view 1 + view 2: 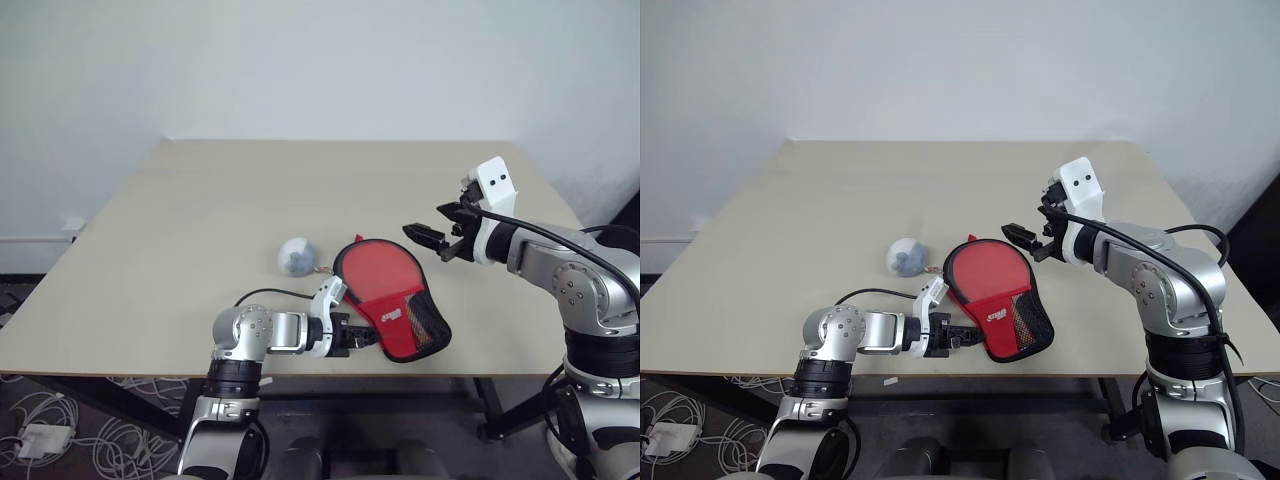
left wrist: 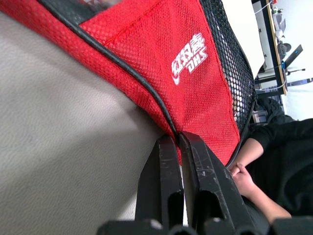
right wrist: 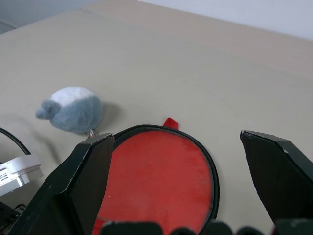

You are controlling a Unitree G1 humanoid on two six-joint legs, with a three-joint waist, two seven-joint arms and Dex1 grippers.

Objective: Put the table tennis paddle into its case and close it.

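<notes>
Left gripper point(image 1: 362, 338) was clenched on the black-trimmed edge of the red paddle-shaped case point(image 1: 388, 298); right gripper point(image 1: 432, 240) hung released just beyond its round end.

Red case point(image 1: 392, 300) flat near table's front edge, black-trimmed, mesh end toward front.

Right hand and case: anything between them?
Nothing. The open right hand hovers off the case rim; the left eye view shows bare table there. The plush toy sits on the case's other side.
</notes>
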